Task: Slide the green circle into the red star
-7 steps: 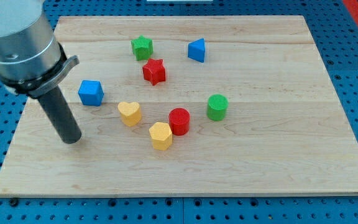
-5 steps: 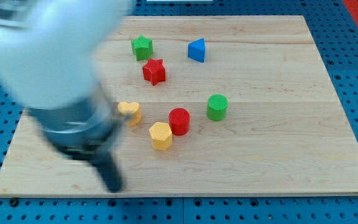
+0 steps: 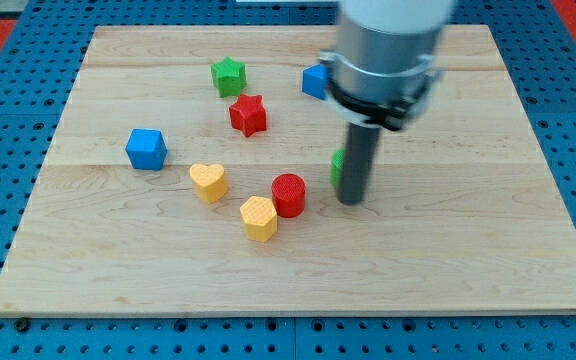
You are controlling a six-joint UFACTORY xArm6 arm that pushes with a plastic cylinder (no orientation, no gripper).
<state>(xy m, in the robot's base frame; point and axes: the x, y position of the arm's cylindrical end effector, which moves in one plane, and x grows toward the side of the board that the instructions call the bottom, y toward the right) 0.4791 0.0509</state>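
Camera view. My tip (image 3: 352, 200) sits on the board (image 3: 488, 230), touching or just short of the green circle (image 3: 337, 166), which is almost wholly hidden behind the rod; only a green sliver shows at the rod's 9 o'clock edge. There is no claw on this rig, only the straight rod, so there is no open or closed state to record.

The red star (image 3: 249, 115) lies well apart from the green circle, at about 10 o'clock from it. My tip appears to stand at the circle's 5 o'clock side, which is roughly the correct side for that push.

Your step, as judged: keep the tip behind the circle on the line through its centre toward the star. A round block will likely slip off a slanted contact, so correct early. The red cylinder (image 3: 289, 194) sits near, at 8 o'clock of the circle; steer clear of it.

Also present: green star (image 3: 228, 75), blue block (image 3: 314, 80) partly hidden by the arm, blue cube (image 3: 147, 149), yellow heart (image 3: 208, 182), yellow hexagon (image 3: 259, 218).

Surface: pale wooden board with visible grain, resting on blue perforated plate (image 3: 8, 150).
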